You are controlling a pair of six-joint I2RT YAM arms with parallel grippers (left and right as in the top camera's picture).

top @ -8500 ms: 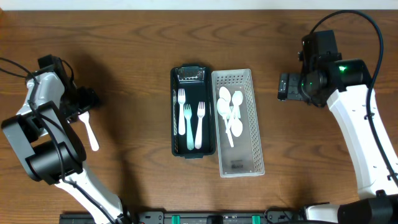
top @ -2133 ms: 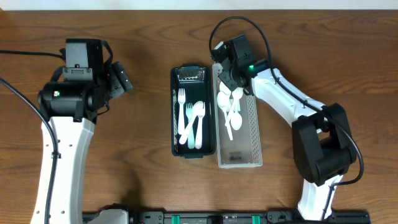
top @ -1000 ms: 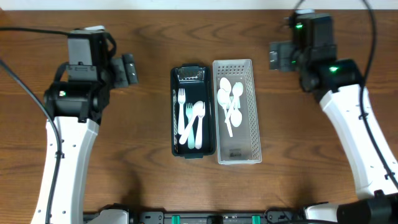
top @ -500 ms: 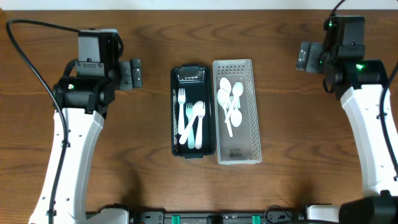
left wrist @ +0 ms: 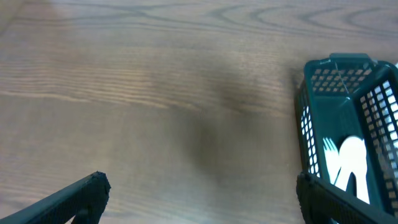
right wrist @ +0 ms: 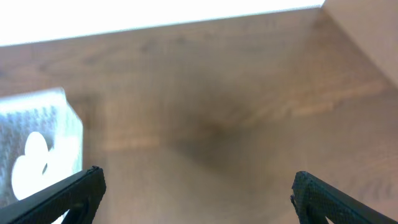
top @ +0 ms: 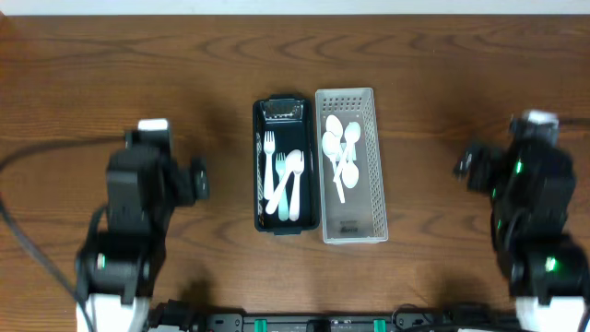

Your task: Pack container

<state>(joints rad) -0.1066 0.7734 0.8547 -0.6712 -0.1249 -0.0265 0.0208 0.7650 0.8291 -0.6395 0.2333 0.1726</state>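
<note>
A dark green basket (top: 259, 166) in the table's middle holds several white and pale green forks (top: 284, 180). Touching its right side, a white basket (top: 373, 184) holds several white spoons (top: 340, 155). My left gripper (top: 197, 180) is open and empty, well left of the dark green basket, which shows at the right of the left wrist view (left wrist: 348, 130). My right gripper (top: 464, 166) is open and empty, well right of the white basket, whose corner shows at the left of the right wrist view (right wrist: 37, 143).
Bare brown wooden table (top: 138, 74) surrounds the two baskets. A dark rail with green clips (top: 295, 323) runs along the front edge. A pale wall or edge shows at the top of the right wrist view (right wrist: 155, 12).
Both arms have pulled back toward the front edge, away from the far corners. The baskets and cutlery have not moved in the last second.
</note>
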